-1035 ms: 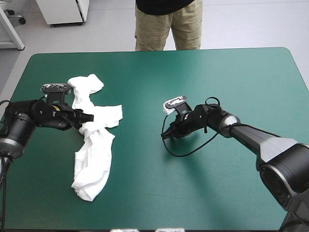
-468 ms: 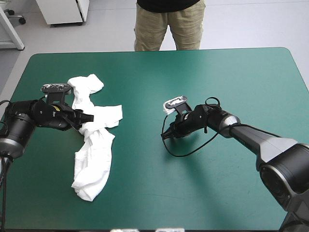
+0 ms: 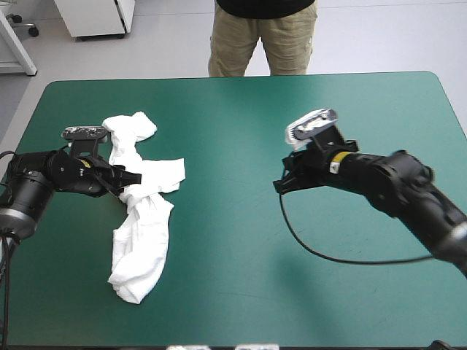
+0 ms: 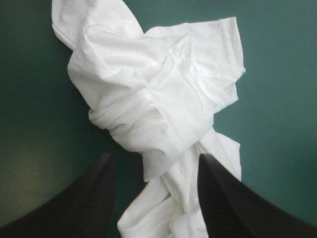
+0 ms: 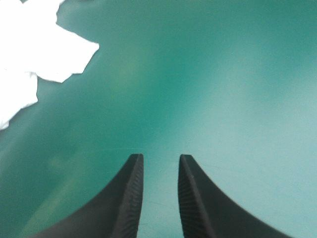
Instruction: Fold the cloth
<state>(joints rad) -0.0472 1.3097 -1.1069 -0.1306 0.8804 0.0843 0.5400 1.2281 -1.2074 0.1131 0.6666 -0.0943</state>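
Note:
The white T-shirt (image 3: 142, 211) lies as a long twisted heap on the left half of the table. One end is near the far left and the other toward the front edge. My left gripper (image 3: 136, 177) is at its knotted middle. In the left wrist view the gripper (image 4: 156, 171) stands open, its fingers wide apart, and a rope of T-shirt (image 4: 158, 104) runs between them. My right gripper (image 3: 280, 187) hovers right of the table's centre, well apart from the shirt. Its fingers (image 5: 132, 173) stand a narrow gap apart with nothing between them. The T-shirt (image 5: 39, 49) shows far ahead of it and to one side.
A wide stretch of teal-green cover (image 3: 226, 240) separates the shirt from the right gripper. The left arm lies close to the table's left edge (image 3: 22, 131).
The right arm has risen and drawn back to the right, away from the shirt. The left gripper and the T-shirt have not moved.

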